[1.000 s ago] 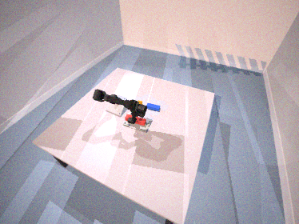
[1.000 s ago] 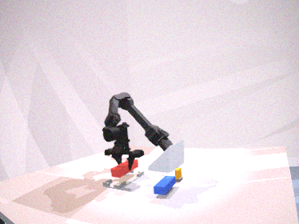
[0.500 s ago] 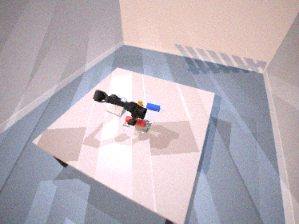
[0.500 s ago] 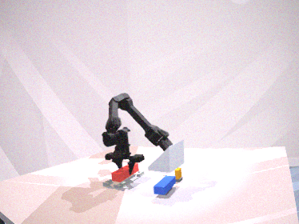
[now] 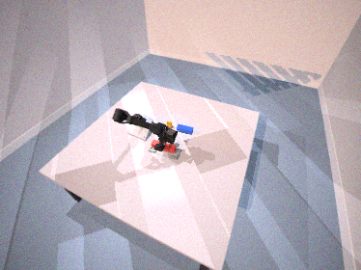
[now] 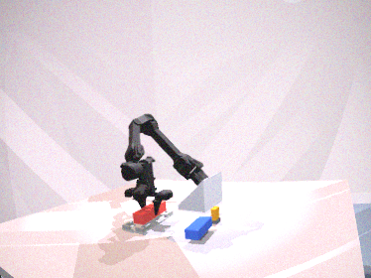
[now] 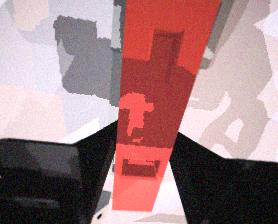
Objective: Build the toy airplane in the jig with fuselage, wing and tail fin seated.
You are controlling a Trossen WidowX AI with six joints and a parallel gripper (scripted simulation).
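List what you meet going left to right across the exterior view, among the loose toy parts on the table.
Red fuselage, blue block, small yellow piece.

We are seeing one black arm (image 5: pixel 140 121) (image 6: pixel 166 144) arching up from its base, bending at a high elbow and dropping its wrist (image 6: pixel 144 171) steeply. The gripper (image 5: pixel 160 147) (image 6: pixel 151 211) (image 7: pixel 142 125) is pointing down, its two fingers standing partway apart, one on each side of the red fuselage, not gripping it.
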